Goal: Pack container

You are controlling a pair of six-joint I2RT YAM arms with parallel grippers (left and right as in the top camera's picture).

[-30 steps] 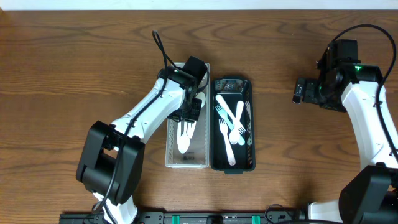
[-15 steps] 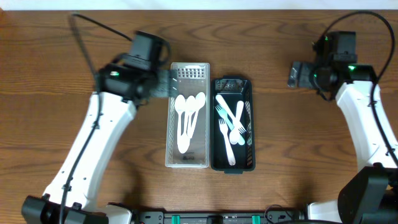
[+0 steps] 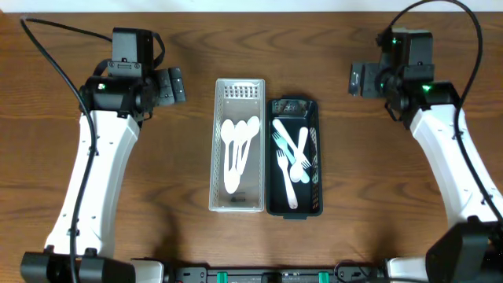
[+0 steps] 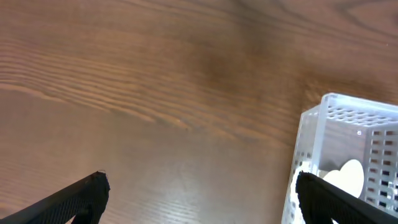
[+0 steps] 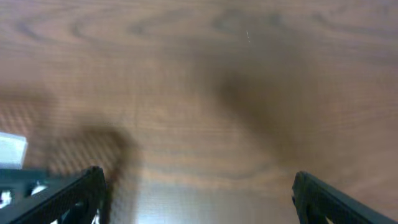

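Your left arm (image 3: 94,173) made the big move. A second before, it reached over the clear container (image 3: 216,118) with its gripper down among the cutlery. It then swung away to the far-left part of the desk (image 3: 369,196). The left gripper (image 3: 174,85) ended well apart from that container, its fingers spread wide and nothing between them. In the left wrist view you saw only bare wood between the fingertips, with the container's corner off to one side.

Your right arm (image 3: 452,157) shifted only a little, towards the middle. The right gripper (image 3: 355,79) hung over bare wood near the black container (image 3: 318,157), also spread wide and empty.

Neither container moved. They sat side by side in the middle of the desk, the clear one on the left and the black one on the right.

With the arm out of the way, the white spoons (image 3: 236,149) lay fully in view inside the clear container, bowls towards the far end. The forks (image 3: 291,157), white and teal, stayed put in the black container.

From this I judged that the left arm had just released a spoon and backed off. No loose cutlery showed on the desk, so your packing looked finished or very nearly so.
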